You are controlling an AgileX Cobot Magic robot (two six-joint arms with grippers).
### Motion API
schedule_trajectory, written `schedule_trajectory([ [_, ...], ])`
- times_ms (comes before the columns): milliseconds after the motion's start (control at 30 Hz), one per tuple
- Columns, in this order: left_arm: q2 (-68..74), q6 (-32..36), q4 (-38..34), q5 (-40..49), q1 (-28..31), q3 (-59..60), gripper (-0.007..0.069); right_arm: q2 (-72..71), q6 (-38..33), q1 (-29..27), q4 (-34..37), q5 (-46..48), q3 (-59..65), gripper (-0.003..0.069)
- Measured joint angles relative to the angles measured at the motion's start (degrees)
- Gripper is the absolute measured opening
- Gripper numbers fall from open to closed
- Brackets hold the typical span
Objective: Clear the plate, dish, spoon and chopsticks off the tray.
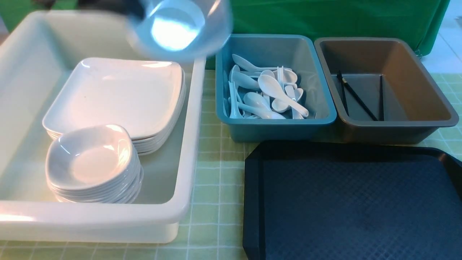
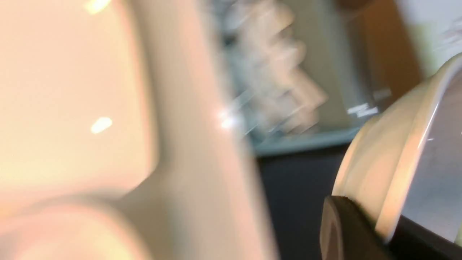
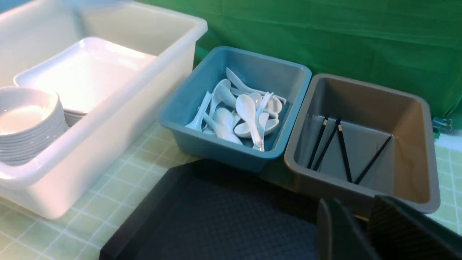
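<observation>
- Left hand [image 2: 361, 231] grips a small white dish [image 1: 180, 29] above the white tub's [image 1: 187, 151] far edge.
- Right hand [image 3: 361, 231] jaws slightly parted, empty, over the black tray [image 1: 353, 202].

Under my arms the table wears a pale green checked cloth [image 1: 213, 202]. Straight on it I see a big white tub [image 1: 187, 151] to my left, a blue bin [image 1: 274, 131] and a brown bin [image 1: 389, 133] touching side by side farther back, and the black tray [image 1: 346, 202] just before them.

No readable text, labels or numbers (anywhere shown)
</observation>
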Motion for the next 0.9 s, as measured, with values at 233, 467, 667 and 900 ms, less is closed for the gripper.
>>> schedule_trajectory([
  [233, -6.6, 0.2, 5.4, -2.8, 12.5, 20.6, 0.0003, 0.0, 0.0, 0.0, -0.1, -0.6, 0.0, 0.0146],
  [467, -6.5, 2.2, 5.4, -9.5, 15.0, 27.5, 0.0003, 0.0, 0.0, 0.0, -0.1, -0.7, 0.0, 0.0156],
  [667, -4.6, 4.8, 4.1, -11.7, 15.0, 28.3, 0.0010, 0.0, 0.0, 0.0, -0.1, -0.7, 0.0, 0.0159],
  [900, -0.9, 10.2, 5.6, -11.3, 15.0, 29.3, 0.0122, 0.0, 0.0, 0.0, -0.1, -0.7, 0.0, 0.0166],
])
